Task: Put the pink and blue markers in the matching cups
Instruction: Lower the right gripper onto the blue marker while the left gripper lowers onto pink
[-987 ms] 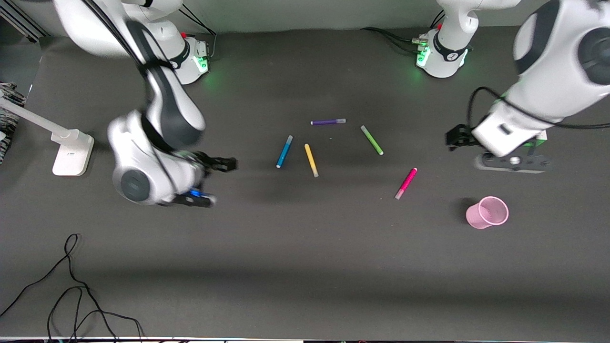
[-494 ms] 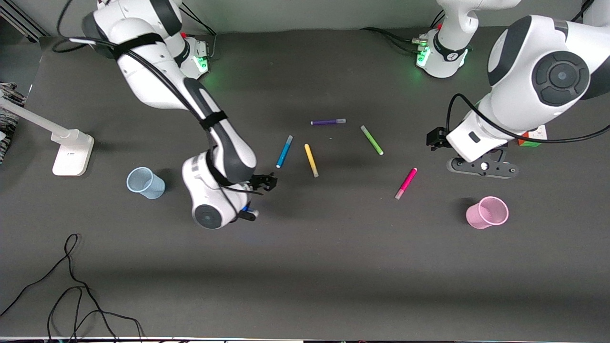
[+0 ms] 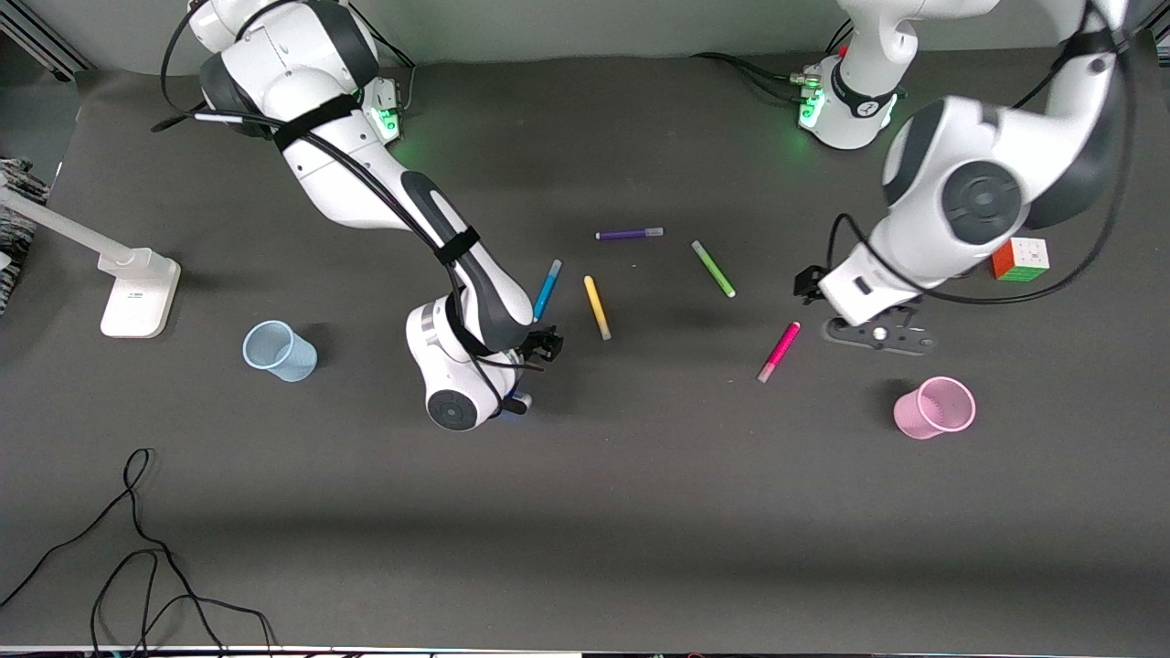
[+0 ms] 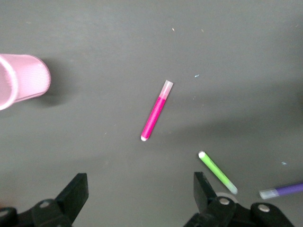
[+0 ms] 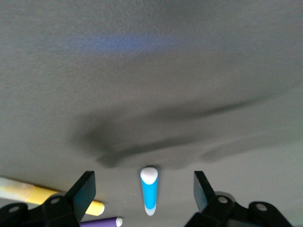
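Observation:
The blue marker (image 3: 548,284) lies on the dark table, its lower end hidden under my right arm. My right gripper (image 3: 546,345) is open above it. In the right wrist view the blue marker (image 5: 149,191) lies between the open fingertips (image 5: 85,189). The pink marker (image 3: 779,352) lies apart, toward the left arm's end. My left gripper (image 3: 806,281) is open and empty beside it. In the left wrist view the pink marker (image 4: 156,116) lies ahead of the left gripper (image 4: 140,194). The pale blue cup (image 3: 279,351) and the pink cup (image 3: 934,408) (image 4: 21,80) stand upright.
A yellow marker (image 3: 597,307), a green marker (image 3: 713,269) and a purple marker (image 3: 629,234) lie near the blue one. A colour cube (image 3: 1021,259) sits by the left arm. A white lamp base (image 3: 137,292) and loose cables (image 3: 137,548) are at the right arm's end.
My right arm has swung from over the blue cup to the blue marker, uncovering the cup. My left arm has moved toward the pink marker, uncovering the cube.

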{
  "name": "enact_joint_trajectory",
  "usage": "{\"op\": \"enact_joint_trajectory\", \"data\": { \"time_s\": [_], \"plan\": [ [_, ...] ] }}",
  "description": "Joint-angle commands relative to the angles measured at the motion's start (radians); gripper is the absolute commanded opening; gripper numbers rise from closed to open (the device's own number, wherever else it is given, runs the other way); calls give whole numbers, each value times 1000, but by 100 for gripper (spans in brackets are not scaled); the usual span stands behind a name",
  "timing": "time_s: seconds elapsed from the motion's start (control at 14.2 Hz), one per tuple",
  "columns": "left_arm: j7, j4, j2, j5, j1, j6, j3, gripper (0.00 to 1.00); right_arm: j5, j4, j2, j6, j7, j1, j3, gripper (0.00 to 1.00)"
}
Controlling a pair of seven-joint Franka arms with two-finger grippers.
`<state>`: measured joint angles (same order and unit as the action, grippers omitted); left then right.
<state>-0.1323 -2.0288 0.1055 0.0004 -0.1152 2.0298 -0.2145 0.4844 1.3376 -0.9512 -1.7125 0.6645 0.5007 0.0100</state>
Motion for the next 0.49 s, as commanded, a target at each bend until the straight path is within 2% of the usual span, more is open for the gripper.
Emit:
{"op": "enact_joint_trajectory", "data": {
  "time_s": [0.0, 0.07, 0.14, 0.28, 0.35, 0.42],
  "plan": [
    [11, -192, -23, 35, -18, 235, 6, 98, 20, -31, -11, 10, 21, 1, 10, 86],
    [14, -230, 3, 53, -20, 301, 6, 97, 20, -29, -11, 10, 21, 1, 8, 81],
    [20, -246, 41, 75, -20, 353, 6, 96, 19, -29, -11, 11, 21, 1, 10, 69],
    [40, -245, 98, 89, -21, 368, 6, 95, 19, -28, -11, 25, 21, 1, 10, 30],
    [69, -245, 121, 89, -20, 374, 6, 95, 19, -26, -11, 31, 17, 2, 10, 15],
    [75, -243, 149, 89, -18, 380, 6, 95, 19, -26, -11, 37, 12, 2, 10, 3]
  ]
}}
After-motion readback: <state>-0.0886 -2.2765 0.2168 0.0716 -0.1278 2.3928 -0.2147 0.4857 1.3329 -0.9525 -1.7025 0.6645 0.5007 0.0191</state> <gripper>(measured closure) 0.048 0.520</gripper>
